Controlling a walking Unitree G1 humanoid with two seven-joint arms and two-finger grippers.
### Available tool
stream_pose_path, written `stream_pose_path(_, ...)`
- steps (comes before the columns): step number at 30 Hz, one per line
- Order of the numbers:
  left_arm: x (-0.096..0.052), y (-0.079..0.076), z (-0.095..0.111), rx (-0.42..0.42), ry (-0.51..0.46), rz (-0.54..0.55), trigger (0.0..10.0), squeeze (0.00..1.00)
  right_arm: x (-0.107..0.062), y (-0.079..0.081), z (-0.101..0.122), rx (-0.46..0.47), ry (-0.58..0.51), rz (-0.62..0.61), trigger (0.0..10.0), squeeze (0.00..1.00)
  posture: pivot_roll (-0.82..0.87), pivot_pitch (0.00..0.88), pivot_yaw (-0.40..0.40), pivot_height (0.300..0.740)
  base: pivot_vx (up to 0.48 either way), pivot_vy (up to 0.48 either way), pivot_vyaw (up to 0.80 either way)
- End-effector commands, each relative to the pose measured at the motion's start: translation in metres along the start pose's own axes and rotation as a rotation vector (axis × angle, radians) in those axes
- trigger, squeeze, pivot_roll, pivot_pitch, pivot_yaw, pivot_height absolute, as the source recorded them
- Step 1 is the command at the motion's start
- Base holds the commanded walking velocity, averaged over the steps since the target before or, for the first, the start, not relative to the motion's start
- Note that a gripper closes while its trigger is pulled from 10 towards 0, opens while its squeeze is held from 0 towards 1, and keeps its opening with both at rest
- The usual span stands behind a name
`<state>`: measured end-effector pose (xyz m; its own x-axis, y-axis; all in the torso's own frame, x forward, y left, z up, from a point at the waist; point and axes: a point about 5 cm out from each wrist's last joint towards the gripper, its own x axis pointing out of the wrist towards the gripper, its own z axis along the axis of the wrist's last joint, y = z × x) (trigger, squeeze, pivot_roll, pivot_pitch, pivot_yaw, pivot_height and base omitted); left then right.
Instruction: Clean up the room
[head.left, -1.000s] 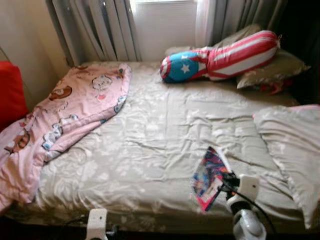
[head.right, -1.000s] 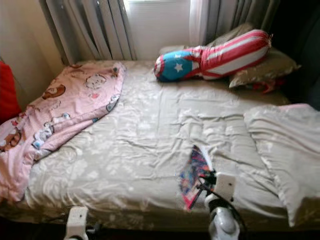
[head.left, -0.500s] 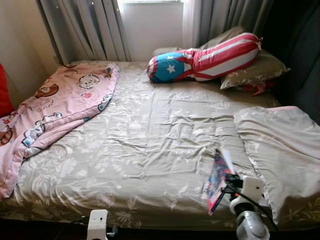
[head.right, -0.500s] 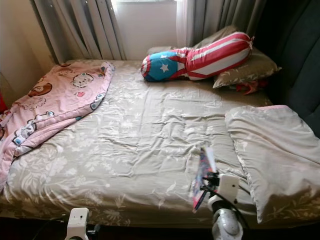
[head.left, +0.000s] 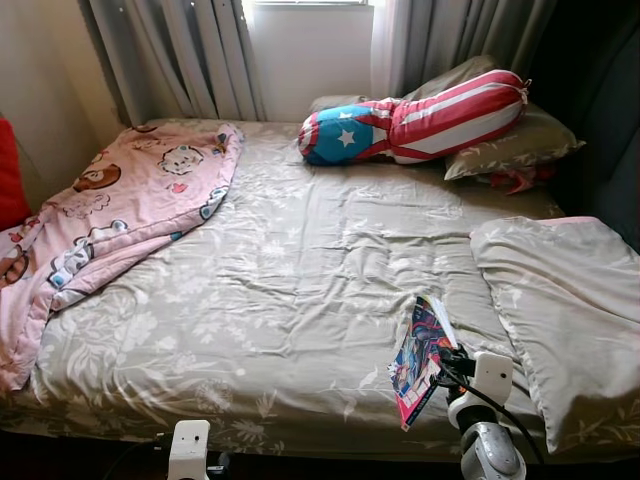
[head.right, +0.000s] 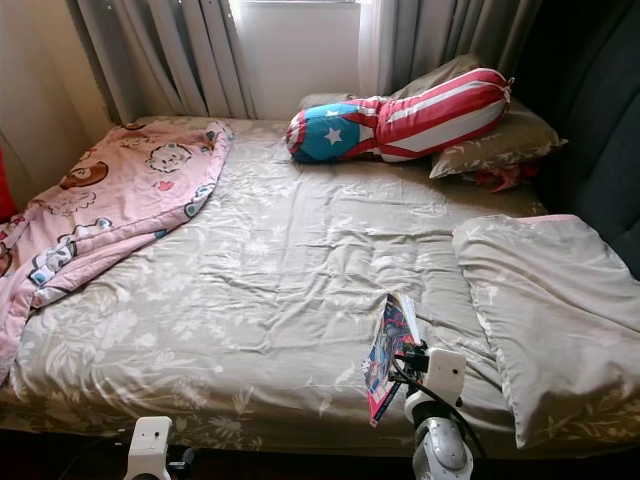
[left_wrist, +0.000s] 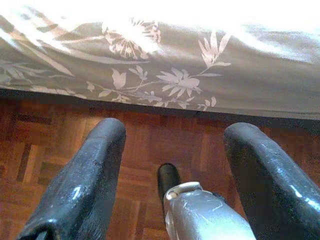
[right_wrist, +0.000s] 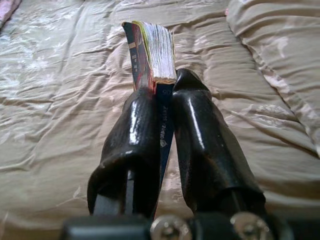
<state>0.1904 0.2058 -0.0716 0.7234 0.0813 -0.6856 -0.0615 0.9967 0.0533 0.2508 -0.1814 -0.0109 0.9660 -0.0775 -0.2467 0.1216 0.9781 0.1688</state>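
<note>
Compared to half a second ago, the book has tipped back so more of its colorful cover faces up, and it's hanging over the near right part of the bed. The right gripper is clamped tight on its spine edge, pages fanned above the fingers. The left gripper hangs spread wide and empty over the wooden floor beside the bed's edge.

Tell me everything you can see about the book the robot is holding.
The book is a thin paperback with a glossy, colourful cover in pink, blue and red and pale page edges. It stands on edge, clamped by its lower part between the two black fingers of the right gripper, held above the grey floral bedsheet near the bed's front edge. The pictures do not show whether it touches the sheet.
</note>
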Motion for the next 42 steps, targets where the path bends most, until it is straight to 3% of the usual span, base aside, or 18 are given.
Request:
stream_pose_path(1, -0.001, 0.001, -0.002, 0.030, 0.005, -0.006, 10.0, 0.00, 0.004, -0.003, 0.009, 0.003, -0.037, -0.020, 10.0, 0.00, -0.06, 0.000, 0.008, 0.712, 0.270, 0.000, 0.00)
stream_pose_path(18, -0.004, 0.002, -0.008, 0.037, 0.011, -0.005, 10.0, 0.00, 0.007, -0.004, 0.010, -0.008, -0.026, -0.025, 10.0, 0.00, -0.06, 0.000, 0.021, 0.712, 0.300, 0.000, 0.00)
stream_pose_path(25, -0.001, 0.007, 0.004, 0.006, -0.048, 0.008, 10.0, 0.00, 0.015, 0.000, 0.019, -0.016, -0.046, -0.007, 10.0, 0.00, -0.06, 0.000, 0.013, 0.712, 0.000, 0.000, 0.00)
stream_pose_path(34, 0.003, 0.002, 0.039, -0.036, -0.243, -0.024, 10.0, 0.00, 0.012, -0.002, 0.018, -0.005, -0.062, -0.009, 10.0, 0.00, -0.07, 0.000, 0.016, 0.712, 0.000, 0.000, 0.00)
stream_pose_path(42, -0.002, -0.002, 0.086, -0.025, -0.505, -0.073, 10.0, 0.00, 0.010, -0.003, 0.022, 0.004, -0.102, -0.014, 10.0, 0.00, -0.07, 0.000, 0.023, 0.712, 0.000, 0.000, 0.00)
